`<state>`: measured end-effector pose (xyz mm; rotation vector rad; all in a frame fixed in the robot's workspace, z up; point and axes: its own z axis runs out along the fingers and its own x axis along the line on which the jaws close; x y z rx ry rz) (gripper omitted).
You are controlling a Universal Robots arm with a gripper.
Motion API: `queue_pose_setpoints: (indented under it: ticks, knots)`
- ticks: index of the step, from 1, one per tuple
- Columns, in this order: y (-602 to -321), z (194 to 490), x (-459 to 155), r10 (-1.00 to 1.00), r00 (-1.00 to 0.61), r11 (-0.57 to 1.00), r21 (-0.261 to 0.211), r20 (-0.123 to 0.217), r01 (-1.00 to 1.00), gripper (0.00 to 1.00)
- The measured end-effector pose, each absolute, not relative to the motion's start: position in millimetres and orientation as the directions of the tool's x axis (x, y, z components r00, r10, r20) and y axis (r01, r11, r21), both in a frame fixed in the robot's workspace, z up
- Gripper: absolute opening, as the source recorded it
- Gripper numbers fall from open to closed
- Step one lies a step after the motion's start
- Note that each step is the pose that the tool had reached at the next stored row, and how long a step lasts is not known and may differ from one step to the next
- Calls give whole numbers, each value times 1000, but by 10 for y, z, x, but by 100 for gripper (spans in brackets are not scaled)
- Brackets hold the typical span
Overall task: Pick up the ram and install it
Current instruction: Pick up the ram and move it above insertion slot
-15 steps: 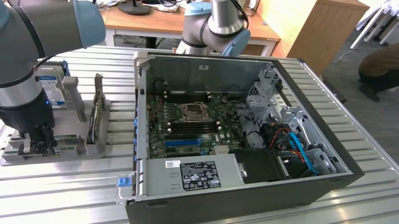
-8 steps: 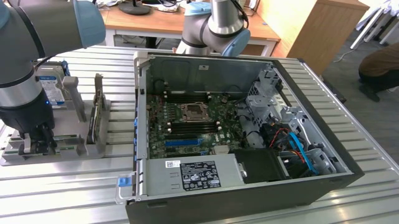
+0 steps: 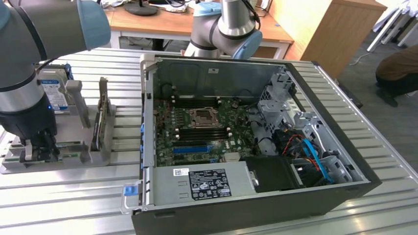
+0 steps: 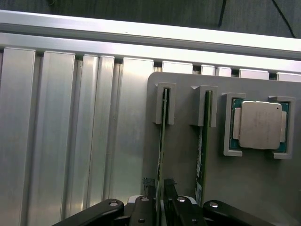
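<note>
The ram (image 4: 162, 127) is a slim green stick standing on edge in a slotted grey holder (image 4: 178, 155). My gripper (image 4: 160, 188) is down over the middle of it, a dark fingertip pressed against each flat side, so it is shut on the stick while the stick stays seated in its slot. A second green stick (image 4: 201, 141) stands in the neighbouring slot. In the exterior view my gripper (image 3: 39, 149) is low over the grey fixture (image 3: 78, 159) at that view's left, beside the open computer case (image 3: 261, 137).
A CPU (image 4: 260, 125) lies in a pocket of the holder. A dark expansion card (image 3: 101, 112) and a hard drive (image 3: 56, 95) stand on the fixture. The motherboard (image 3: 196, 125) with its blue slot (image 3: 191, 147) lies in the case. A person (image 3: 398, 68) sits at the far right.
</note>
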<state>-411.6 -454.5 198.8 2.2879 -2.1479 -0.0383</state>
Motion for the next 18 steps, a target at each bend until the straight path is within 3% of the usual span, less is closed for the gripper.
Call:
queue_pose_setpoints:
  ticks: [18]
  knots:
    - [-4545,2001,-4116,-998,63,-63,19,-15,-998,20]
